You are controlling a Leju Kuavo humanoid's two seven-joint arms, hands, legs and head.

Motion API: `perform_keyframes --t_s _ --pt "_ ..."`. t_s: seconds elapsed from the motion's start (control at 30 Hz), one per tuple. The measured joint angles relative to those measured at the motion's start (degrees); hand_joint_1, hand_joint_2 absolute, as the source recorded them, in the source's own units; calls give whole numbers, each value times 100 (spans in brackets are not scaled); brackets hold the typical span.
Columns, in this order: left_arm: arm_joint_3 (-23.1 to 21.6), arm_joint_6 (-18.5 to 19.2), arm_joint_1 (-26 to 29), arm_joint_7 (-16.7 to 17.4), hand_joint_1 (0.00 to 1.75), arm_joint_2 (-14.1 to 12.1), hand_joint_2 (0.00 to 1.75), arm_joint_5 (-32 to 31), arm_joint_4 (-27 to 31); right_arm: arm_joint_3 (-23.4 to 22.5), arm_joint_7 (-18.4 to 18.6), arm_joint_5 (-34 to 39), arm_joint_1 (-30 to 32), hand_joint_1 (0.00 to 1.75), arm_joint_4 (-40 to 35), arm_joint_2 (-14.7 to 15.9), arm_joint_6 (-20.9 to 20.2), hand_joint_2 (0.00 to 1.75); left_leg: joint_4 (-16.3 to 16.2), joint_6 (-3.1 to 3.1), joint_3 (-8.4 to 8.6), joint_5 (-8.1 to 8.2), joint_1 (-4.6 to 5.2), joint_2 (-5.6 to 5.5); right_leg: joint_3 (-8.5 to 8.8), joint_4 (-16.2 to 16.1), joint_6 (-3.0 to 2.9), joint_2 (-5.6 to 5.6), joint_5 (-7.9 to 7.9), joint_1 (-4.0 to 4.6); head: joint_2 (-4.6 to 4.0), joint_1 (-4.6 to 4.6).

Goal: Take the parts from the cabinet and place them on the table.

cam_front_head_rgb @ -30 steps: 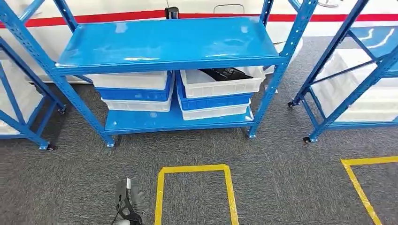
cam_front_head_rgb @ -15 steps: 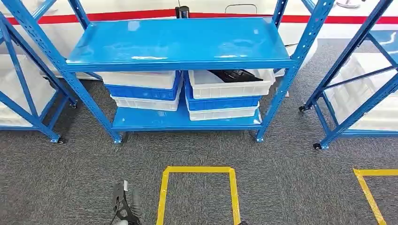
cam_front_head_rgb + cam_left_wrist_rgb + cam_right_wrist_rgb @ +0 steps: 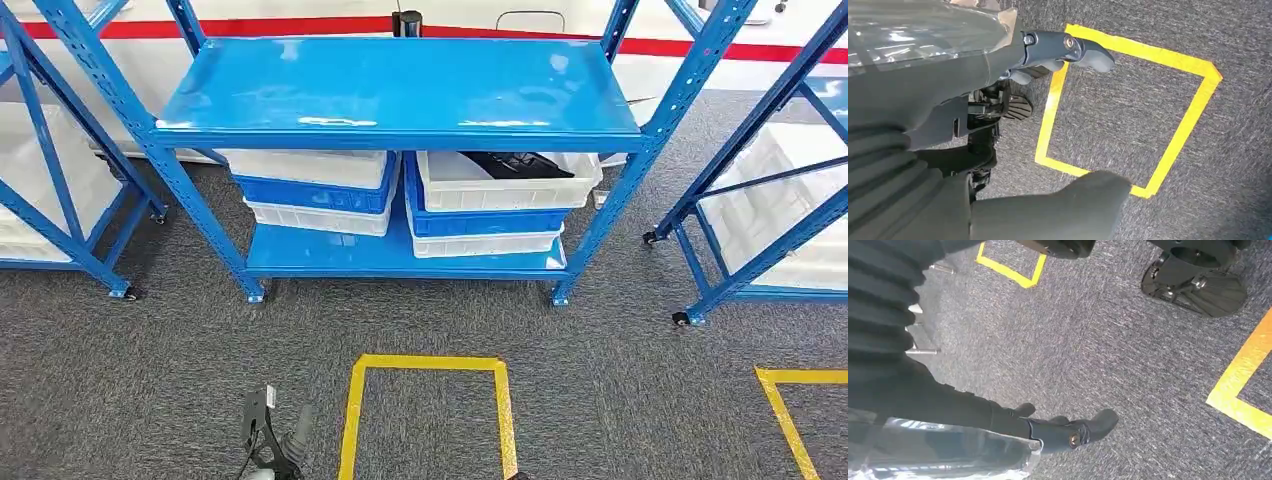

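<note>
Since the black part [image 3: 515, 163] in the far right bin [image 3: 508, 180] looks stiff, grab its middle; both hands' fingers hang apart.

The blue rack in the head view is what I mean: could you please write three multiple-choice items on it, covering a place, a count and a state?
1. Where does the dark part lie?
A. In the top right bin
B. On the carpet
C. On the top shelf

2. How many bins are stacked on the right of the lower shelf?
A. One
B. Three
C. Five

3. What is the state of the top shelf of the rack?
A. Holds bins
B. Holds tools
C. Bare

Answers: 1 A, it rests inside the white bin. 2 B, white, blue, white. 3 C, only reflections show on it.
</note>
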State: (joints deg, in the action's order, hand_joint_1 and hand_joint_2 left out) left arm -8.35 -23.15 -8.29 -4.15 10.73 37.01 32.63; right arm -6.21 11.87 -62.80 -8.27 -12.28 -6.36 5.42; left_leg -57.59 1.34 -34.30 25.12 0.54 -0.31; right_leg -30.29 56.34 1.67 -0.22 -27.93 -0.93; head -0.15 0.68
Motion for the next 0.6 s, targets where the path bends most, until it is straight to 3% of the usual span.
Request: perform_keyframes --t_s 0.2,0.6 --pt "0 -35 24 87 0 -9 175 -20 0 -31 133 99 17 0 0 2 0 175 -1 10 5 0 -1 1 -1 -2 7 0 3 -3 0 2" --pt "147 645 587 205 0 -310 175 -1122 -157 -11 -179 2014 528 0 -188 164 -129 175 3 7 13 10 -30 0 -4 -2 21 -3 -12 2 0 2"
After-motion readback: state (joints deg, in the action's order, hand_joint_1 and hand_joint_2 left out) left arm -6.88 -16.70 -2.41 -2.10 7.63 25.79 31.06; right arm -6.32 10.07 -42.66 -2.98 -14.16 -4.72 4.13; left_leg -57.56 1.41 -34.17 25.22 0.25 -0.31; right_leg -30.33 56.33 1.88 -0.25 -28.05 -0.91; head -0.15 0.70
